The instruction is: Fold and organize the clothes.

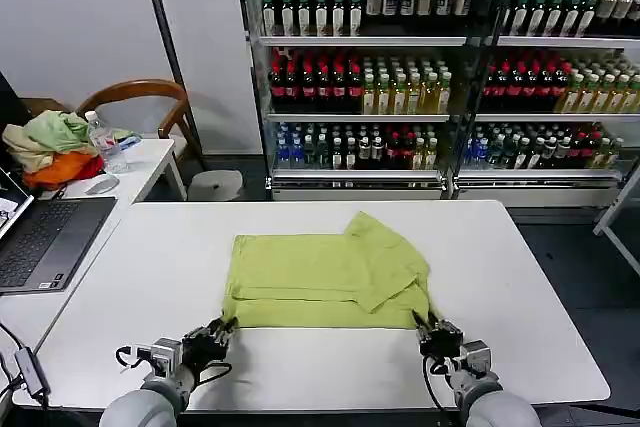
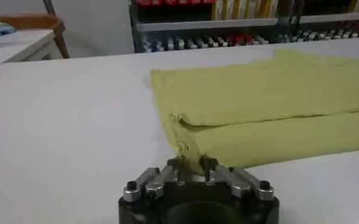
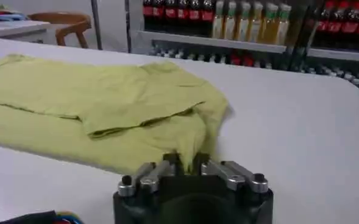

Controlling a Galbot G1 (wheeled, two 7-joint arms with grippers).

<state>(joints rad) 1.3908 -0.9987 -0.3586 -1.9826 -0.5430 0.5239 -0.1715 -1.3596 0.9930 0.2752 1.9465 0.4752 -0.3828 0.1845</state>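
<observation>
My left gripper (image 1: pixel 222 327) is pinched tight on the near left corner of the T-shirt (image 1: pixel 325 272), a small pucker of cloth caught between its fingers (image 2: pixel 174 165). My right gripper (image 1: pixel 428 329) is closed the same way on the near right corner, fabric bunched between its fingers (image 3: pixel 201 161). The T-shirt lies partly folded in the middle of the white table (image 1: pixel 520 267), far half laid over the near, one sleeve angled across the right side. Its near hem runs straight between my grippers. Bare tabletop lies open on the left, right and near sides, with a narrow strip on the far side. A laptop (image 1: pixel 40 242) sits far left.
</observation>
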